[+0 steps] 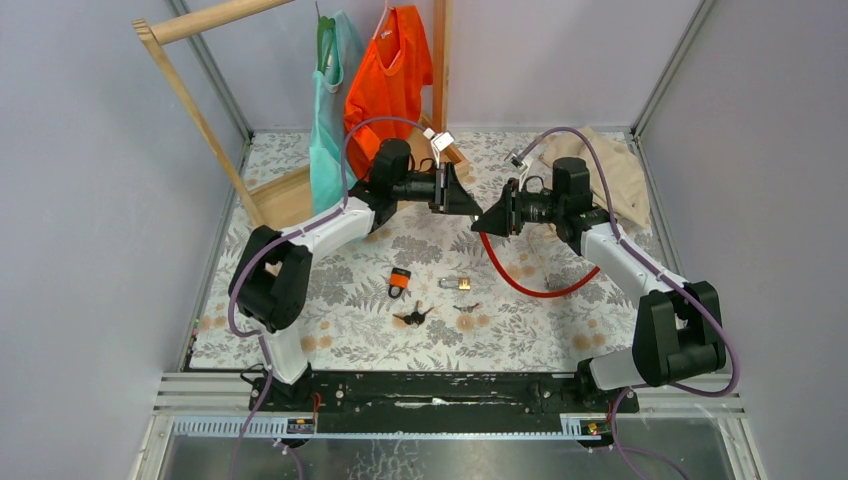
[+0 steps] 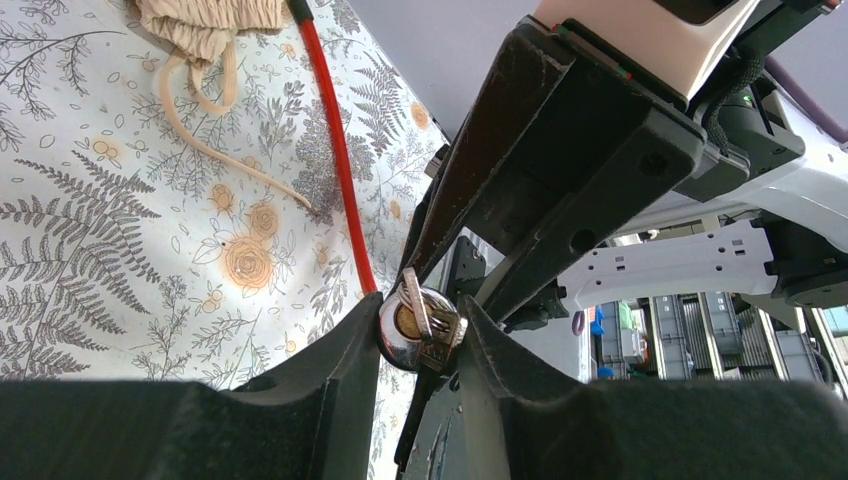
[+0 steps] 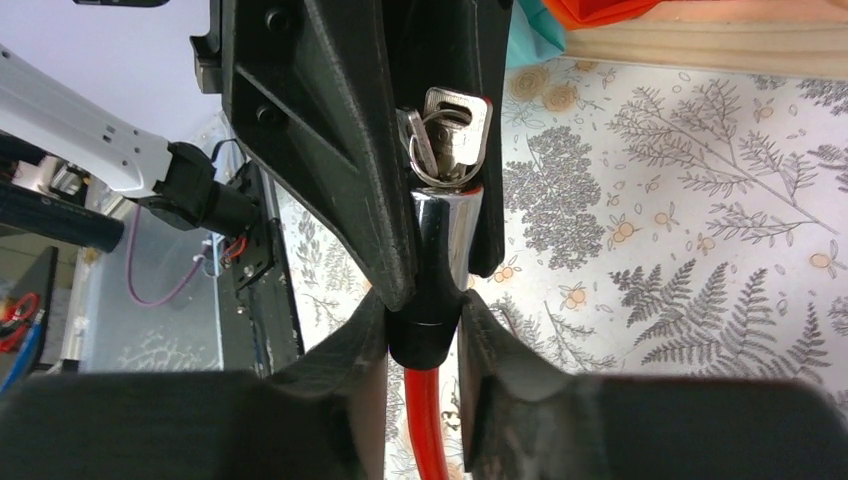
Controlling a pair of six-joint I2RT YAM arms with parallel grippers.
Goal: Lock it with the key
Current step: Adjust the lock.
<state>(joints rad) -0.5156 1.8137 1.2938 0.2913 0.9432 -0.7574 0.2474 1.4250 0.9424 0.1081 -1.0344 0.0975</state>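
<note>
the two arms meet tip to tip above the middle of the floral worktop (image 1: 560, 330). the right jaws are closed narrow on the cable lock (image 1: 520, 283), gripping the black collar (image 3: 425, 332) just under its chrome barrel (image 3: 441, 232), with the red cable (image 3: 422, 420) running down between them and looping onto the worktop. the left jaws are astride the barrel, with the key (image 3: 457, 128) between them at its end face, its ring and a second key hanging beside it. how deep the key sits, i cannot tell. nearer the bases, well apart from the jaws, lie an orange padlock (image 1: 400, 281), a small brass padlock (image 1: 459, 284) and a bunch of black keys (image 1: 412, 317). a beige cloth (image 1: 606, 172) lies at the far right.
</note>
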